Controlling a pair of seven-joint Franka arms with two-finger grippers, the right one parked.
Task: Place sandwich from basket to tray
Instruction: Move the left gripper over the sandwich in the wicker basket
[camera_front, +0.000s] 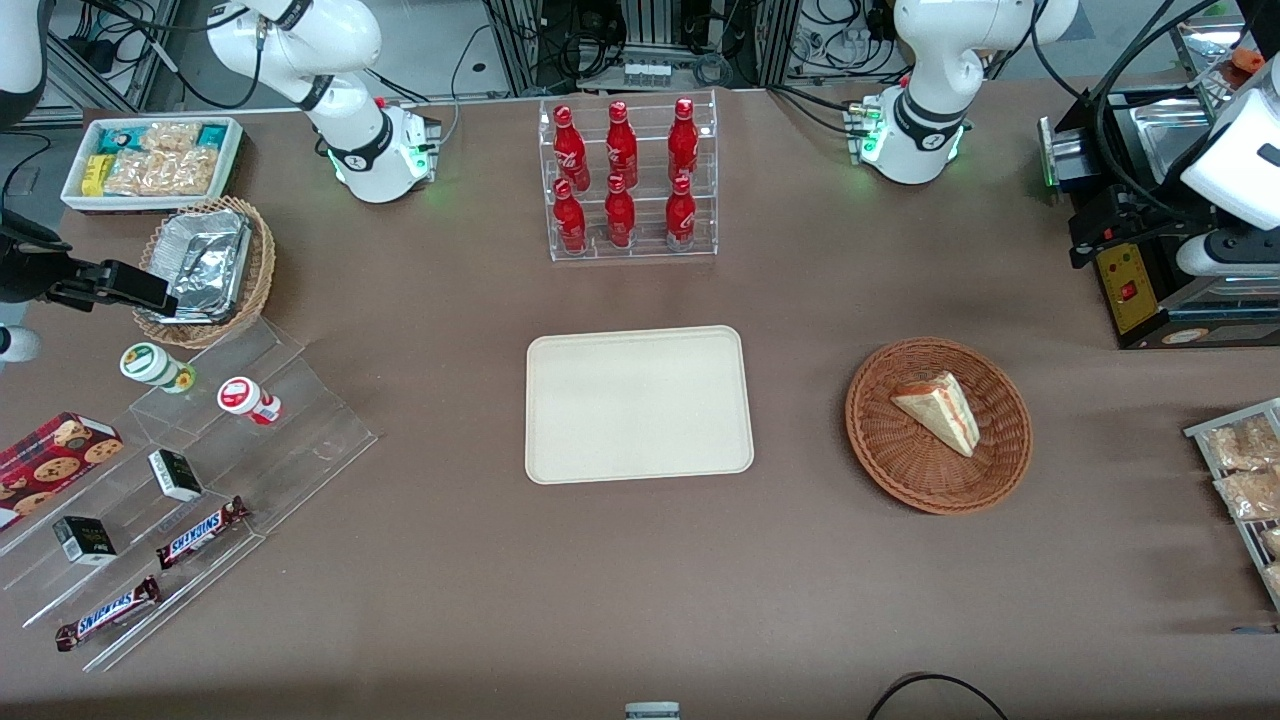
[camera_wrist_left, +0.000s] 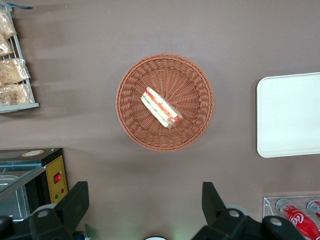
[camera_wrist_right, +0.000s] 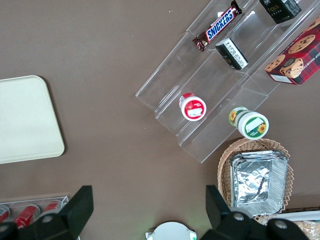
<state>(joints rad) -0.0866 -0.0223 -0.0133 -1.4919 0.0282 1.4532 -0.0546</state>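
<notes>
Left wrist view: gripper (camera_wrist_left: 145, 210) high over the brown table (camera_wrist_left: 150, 25), fingers (camera_wrist_left: 75, 202) spread wide and holding nothing.

Nearest the front camera, the round wicker basket (camera_front: 880, 440) sits on the table toward the working arm's end, with the sandwich (camera_front: 940, 410) lying on its side inside, well apart from the fingers and lower than them. The sandwich touches neither finger. Beside the basket, near the table's middle, lies the cream tray (camera_front: 638, 404), bare. Farther from the front camera than the tray stands a clear rack of red bottles (camera_front: 625, 180).
</notes>
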